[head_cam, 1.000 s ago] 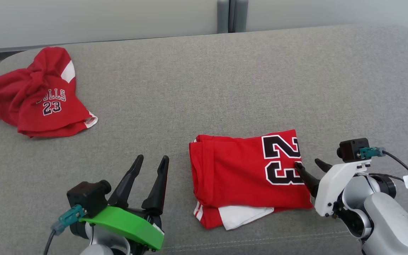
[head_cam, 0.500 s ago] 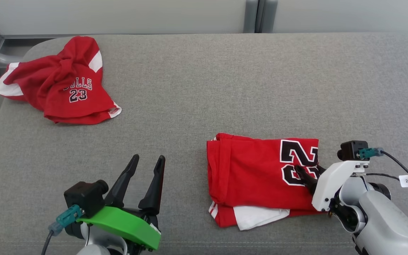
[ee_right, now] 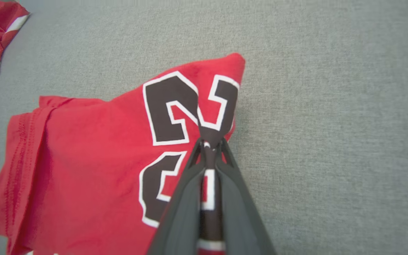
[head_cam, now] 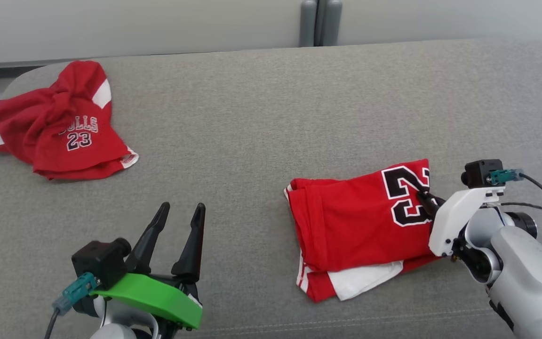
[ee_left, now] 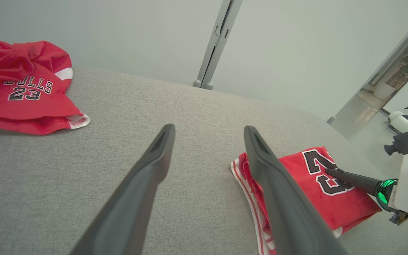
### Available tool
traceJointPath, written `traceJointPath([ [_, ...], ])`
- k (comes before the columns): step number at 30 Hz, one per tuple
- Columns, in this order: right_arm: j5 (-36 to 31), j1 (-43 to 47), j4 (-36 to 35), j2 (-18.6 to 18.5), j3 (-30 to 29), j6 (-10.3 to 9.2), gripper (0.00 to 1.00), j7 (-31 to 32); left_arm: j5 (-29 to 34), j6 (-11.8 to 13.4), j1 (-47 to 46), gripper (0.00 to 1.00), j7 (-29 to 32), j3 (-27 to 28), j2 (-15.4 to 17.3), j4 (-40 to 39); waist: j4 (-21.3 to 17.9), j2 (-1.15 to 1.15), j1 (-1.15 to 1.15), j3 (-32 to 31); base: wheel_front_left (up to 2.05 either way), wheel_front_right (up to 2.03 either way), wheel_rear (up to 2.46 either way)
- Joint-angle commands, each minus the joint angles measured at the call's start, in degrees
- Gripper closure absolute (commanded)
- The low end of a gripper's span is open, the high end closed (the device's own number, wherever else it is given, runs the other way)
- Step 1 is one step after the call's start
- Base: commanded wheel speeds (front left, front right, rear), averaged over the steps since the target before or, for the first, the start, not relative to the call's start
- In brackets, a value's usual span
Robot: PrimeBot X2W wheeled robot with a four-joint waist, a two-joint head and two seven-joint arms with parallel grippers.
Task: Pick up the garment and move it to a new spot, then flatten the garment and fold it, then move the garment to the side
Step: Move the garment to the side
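Observation:
The folded red garment (head_cam: 351,221) with a black "23" lies on the grey padded table (head_cam: 271,108) at the right, a white layer showing under its near edge. My right gripper (head_cam: 425,197) is shut on the garment's right edge. In the right wrist view the gripper (ee_right: 210,143) pinches a bunch of the cloth (ee_right: 94,159) at the number. My left gripper (head_cam: 182,206) stands open over bare table at the lower left, apart from the garment. The left wrist view shows its spread fingers (ee_left: 209,129), the garment (ee_left: 306,184) and the right gripper (ee_left: 329,171) beyond.
A second red jersey (head_cam: 59,125), crumpled and marked "BULLS 23", lies at the table's far left corner and also appears as a heap (ee_left: 20,92) in the left wrist view. A pale wall with a grey post (head_cam: 315,21) stands behind the table.
My right gripper has gone from open to shut on the garment's right edge, and that edge has swung a little away from me. The head camera has shifted. The left gripper stays open.

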Motion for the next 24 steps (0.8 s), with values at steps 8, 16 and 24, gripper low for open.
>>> traceJointPath([
  [8, 0.24, -3.46, -0.58, -3.12, 1.11, -0.03, 1.00, 0.73, 0.18, 0.56, -0.39, 0.00, -1.57, 1.24, 0.25, 0.70, -13.07, 0.00, 0.00, -1.53, 0.00, 0.00, 0.00],
  [16, -0.32, -7.44, -0.30, -1.66, 3.04, -0.03, 1.00, 1.05, 0.91, 0.99, -1.88, 0.00, -1.64, 2.14, 1.37, 0.63, -21.62, 0.00, 0.00, 0.26, 0.00, 0.00, 0.00],
  [24, 0.17, -10.53, 2.01, 0.19, 3.95, -0.03, 1.00, -0.32, 1.21, 1.37, -2.89, 0.00, -0.92, 2.71, 2.58, -0.28, -23.15, 0.00, 0.00, 2.47, 0.00, 0.00, 0.00],
])
